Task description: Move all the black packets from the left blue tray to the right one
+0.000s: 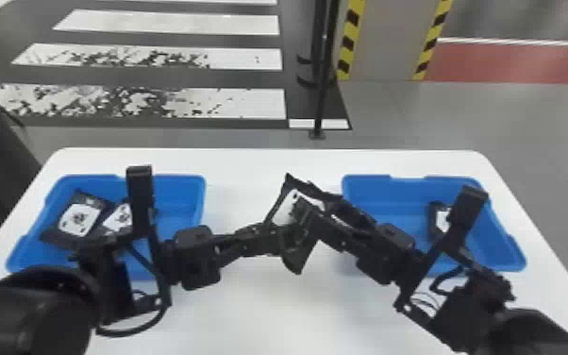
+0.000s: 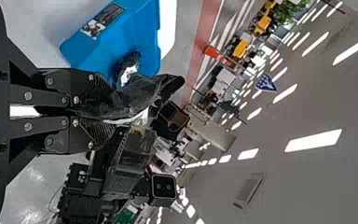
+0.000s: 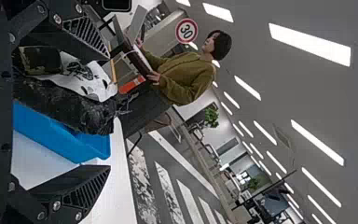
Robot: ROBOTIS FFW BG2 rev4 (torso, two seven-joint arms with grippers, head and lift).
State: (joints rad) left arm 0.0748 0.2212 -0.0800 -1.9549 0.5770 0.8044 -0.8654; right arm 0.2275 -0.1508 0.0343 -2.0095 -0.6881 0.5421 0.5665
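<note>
The left gripper (image 2: 112, 112) is clamped on a black packet (image 1: 280, 207), held above the worktop (image 1: 269, 321) between the two trays. The right gripper (image 3: 108, 112) has its fingers spread wide with the packet between them, nearer one finger; whether that finger touches it cannot be told.

This looks like a handover. The right gripper would do best to centre itself on the packet's free part, clear of the left's fingertips, then close squarely. The left should let go only once that hold is firm, and back straight out. The wrapping looks limp, so a shallow pinch could fold it or let it slip.

The worktop is white and smooth, with rounded far corners. On it, the left tray (image 1: 179, 196) holds at least two more packets (image 1: 78, 219), lying close together; the right tray (image 1: 368, 189) has one (image 1: 438, 222).

Beyond lie grey floor (image 1: 509, 118), worn white stripes (image 1: 170, 104), a dark post (image 1: 324, 71), a panel (image 1: 382, 42) edged in yellow and black, and a red strip (image 1: 523, 61).
</note>
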